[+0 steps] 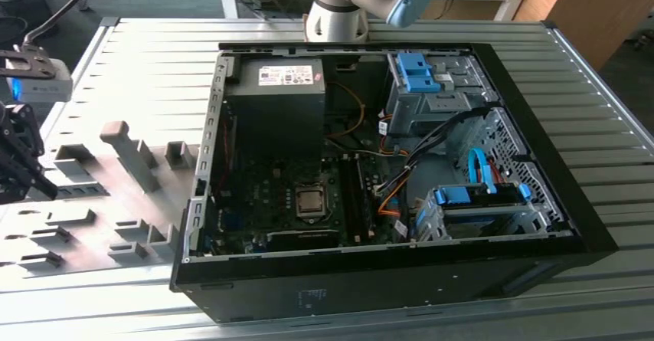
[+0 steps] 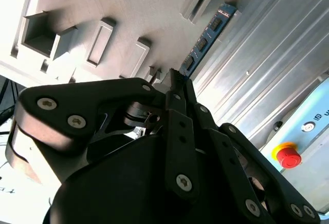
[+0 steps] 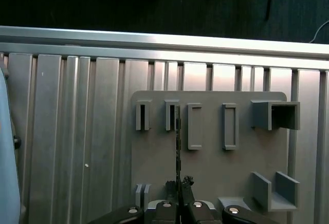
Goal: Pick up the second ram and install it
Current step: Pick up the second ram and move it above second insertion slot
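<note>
Jaws of the gripper [image 2: 176, 80] are clenched on one end of the second ram [image 2: 208, 31]. The ribbed metal desk [image 1: 598, 88] carries the open PC case [image 1: 577, 237] and, toward the exterior view's left, a grey holder plate [image 3: 216, 167]. Over that plate, well apart from the case, the slim dark stick juts from the jaws, edge-on in the first wrist view beside a narrow slot [image 3: 169, 116]; whether it touches the plate I cannot tell.

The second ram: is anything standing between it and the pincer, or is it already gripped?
Nothing visible stands between them. In both wrist views the pincer is shut on one end of the second ram, with the grey holder plate behind it.
</note>
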You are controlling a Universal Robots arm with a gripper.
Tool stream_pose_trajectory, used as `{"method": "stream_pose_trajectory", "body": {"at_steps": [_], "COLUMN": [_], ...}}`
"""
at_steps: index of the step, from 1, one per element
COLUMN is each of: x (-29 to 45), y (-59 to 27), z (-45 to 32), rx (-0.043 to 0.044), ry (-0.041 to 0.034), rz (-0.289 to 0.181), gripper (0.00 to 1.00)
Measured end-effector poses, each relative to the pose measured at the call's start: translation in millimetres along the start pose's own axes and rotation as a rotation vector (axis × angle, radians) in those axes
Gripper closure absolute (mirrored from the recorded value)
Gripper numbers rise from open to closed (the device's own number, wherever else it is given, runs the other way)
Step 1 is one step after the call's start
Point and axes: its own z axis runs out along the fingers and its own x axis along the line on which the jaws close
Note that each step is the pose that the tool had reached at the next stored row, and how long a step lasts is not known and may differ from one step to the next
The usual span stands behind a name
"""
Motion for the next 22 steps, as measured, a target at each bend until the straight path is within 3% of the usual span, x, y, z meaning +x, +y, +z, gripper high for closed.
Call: {"method": "stream_pose_trajectory", "body": {"at_steps": [15,22], "x": [-0.7,-0.9], "y": [-0.1,-0.1], "z": [-29.5,-38.9], "rx": [0.0,0.0], "ry": [0.0,0.0], "rz": [0.0,0.0], "gripper": [0.86,0.86]}}
